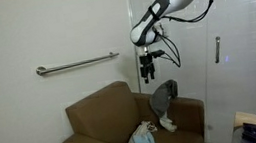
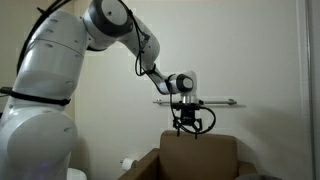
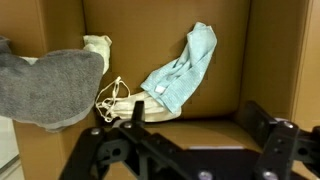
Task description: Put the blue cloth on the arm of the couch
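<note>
Gripper open: fingers spread wide at the bottom edge of the wrist view, with nothing between them. It hangs in the air above the couch, clear of the upholstery in both exterior views.

Blue cloth lies on the seat, crumpled into a long strip running from about 7 to 1 o'clock. In the wrist view it sits at 12 o'clock from the gap between the fingers, well apart from both, no contact. In an exterior view the blue cloth is on the seat cushion, at roughly 7 o'clock below the gripper.

Cream bag with loose strings touches the lower end of the blue cloth, at 10 o'clock from the finger gap.

Grey cloth is bunched at 9 o'clock in the wrist view. In an exterior view it rests against the arm of the couch, at 5 o'clock just below the gripper. The blue cloth is not on that arm.

Grab bar is on the wall at 9 o'clock from the gripper. In an exterior view the gripper hangs right over the top of the couch back; whether it touches, I cannot tell.
</note>
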### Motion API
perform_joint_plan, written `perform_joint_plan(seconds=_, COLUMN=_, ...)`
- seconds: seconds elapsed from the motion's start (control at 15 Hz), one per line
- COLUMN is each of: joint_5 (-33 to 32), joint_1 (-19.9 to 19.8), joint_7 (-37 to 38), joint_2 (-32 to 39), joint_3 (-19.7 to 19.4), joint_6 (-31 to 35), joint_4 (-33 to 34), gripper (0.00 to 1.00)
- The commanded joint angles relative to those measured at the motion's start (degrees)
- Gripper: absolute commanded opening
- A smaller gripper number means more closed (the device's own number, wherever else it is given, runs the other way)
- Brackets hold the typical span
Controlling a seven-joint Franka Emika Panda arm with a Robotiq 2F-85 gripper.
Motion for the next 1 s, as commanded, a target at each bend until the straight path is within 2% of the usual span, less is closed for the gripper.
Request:
perform_joint_plan(seconds=0.0, joint_5=1.3, joint_1=-1.9, joint_7=-4.0, joint_2=10.5, joint_3=3.5, joint_6=-3.0, joint_4=9.3, gripper=1.0)
perform_joint_plan(seconds=0.27, joint_5=-0.2, joint_1=-2.3, joint_7=-4.3, joint_2=21.7, joint_3=6.6, joint_6=-2.7, joint_4=15.4, gripper=1.0)
perform_joint_plan(seconds=0.47, joint_5=-0.4, joint_1=-2.2, joint_7=-3.8, joint_2=29.8, joint_3=8.5, joint_6=0.5, joint_4=16.9, gripper=1.0)
perform_joint_plan(seconds=0.67, joint_5=-0.4, joint_1=-2.3, joint_7=-3.5, joint_2=37.3, joint_3=10.1, joint_6=0.7, joint_4=19.2, gripper=1.0)
perform_joint_plan(seconds=0.93, joint_5=0.3, joint_1=-1.8, joint_7=1.0, joint_2=45.1, joint_3=10.2, joint_6=7.2, joint_4=22.4, gripper=1.0)
